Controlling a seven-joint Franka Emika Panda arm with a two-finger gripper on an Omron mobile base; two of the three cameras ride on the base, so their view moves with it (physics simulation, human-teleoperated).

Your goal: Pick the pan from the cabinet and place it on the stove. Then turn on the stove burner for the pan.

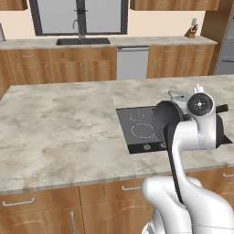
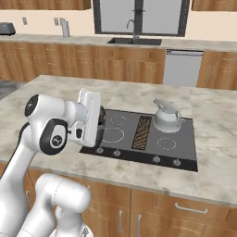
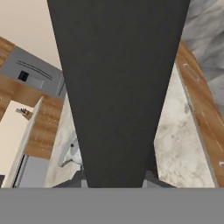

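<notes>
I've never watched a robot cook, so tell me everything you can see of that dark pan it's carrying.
The pan is small, round and dark grey-black, matte like coated metal, with shallow sides. It hangs tipped on edge over the stove, above the left burner rings, not yet set down. Its straight dark handle runs down into the hand, which is shut on it. A silver kettle sits apart on the stove.

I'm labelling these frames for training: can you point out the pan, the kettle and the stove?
pan point(image 1: 163, 119): left base view, on its dark round body, tilted on edge above the stove.
kettle point(image 2: 166, 118): right base view, on its silver body.
stove point(image 2: 185, 150): right base view, on bare black glass near the right edge.
</notes>
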